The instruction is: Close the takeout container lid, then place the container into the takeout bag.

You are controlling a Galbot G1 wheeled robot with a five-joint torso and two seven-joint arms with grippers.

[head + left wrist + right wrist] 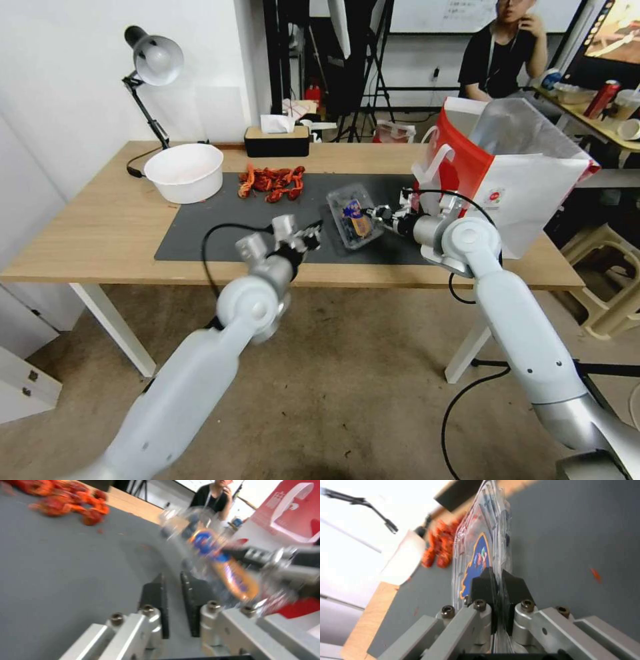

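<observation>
The takeout container [353,223] is a clear clamshell with dark berries inside. It hangs tilted over the dark mat [220,227], with its lid [358,220] folded down and the blue and yellow label showing. My right gripper [377,215] is shut on the container's right edge; the right wrist view shows the thin plastic rim [486,530] pinched between its fingers [483,585]. My left gripper [305,237] hovers just left of the container with nothing in it. Its fingers [155,597] stand a narrow gap apart. The takeout bag [513,173], white and red, stands open behind the right arm.
A white bowl [185,171] and a pile of red crayfish [272,181] lie at the back of the mat. A tissue box [277,141] and a desk lamp [153,60] stand behind them. The table's front edge [167,279] runs under both wrists.
</observation>
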